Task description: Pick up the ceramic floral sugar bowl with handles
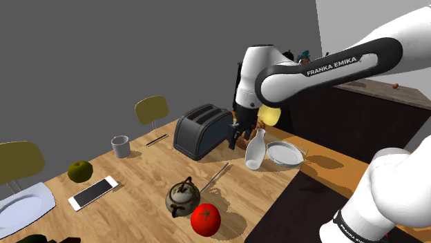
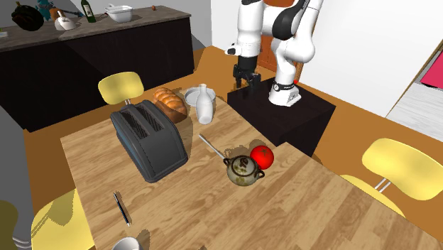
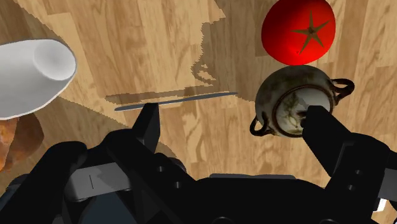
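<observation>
One wide-open claw hangs well apart from the sugar bowl

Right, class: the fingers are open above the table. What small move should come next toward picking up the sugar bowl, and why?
Probably shift the gripper sideways until it is centred over the sugar bowl, before lowering. The open fingers hang near the white bottle, and in the wrist view the bowl lies behind one finger, next to the tomato.
</observation>
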Available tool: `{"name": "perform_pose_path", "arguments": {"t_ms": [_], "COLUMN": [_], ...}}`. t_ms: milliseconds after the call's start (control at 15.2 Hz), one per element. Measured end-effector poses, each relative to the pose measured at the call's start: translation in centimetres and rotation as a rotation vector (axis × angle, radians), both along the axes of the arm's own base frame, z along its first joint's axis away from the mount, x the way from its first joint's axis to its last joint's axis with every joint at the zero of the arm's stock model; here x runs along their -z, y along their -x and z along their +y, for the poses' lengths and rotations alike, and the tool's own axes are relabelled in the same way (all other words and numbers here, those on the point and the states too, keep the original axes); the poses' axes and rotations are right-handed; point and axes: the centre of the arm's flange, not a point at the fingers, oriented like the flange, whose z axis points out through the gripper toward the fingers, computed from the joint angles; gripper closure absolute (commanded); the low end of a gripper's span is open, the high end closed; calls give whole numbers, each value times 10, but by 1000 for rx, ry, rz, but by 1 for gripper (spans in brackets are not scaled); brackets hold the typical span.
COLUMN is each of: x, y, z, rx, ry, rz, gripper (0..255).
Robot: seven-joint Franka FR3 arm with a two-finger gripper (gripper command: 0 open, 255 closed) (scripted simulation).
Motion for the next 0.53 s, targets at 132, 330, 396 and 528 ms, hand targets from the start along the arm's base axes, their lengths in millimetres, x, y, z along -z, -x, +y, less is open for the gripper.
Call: {"name": "perform_pose_path", "arguments": {"t_ms": [132,330,396,528], "x": [18,43,53,72], "y": [-12,-31,-35,-47], "z": [16,42,48,67], "rx": [4,10,13,17], "ry": [-2,-4,-5,-7], "rz": [0,0,1,1], "gripper": [0,0,0,0]}}
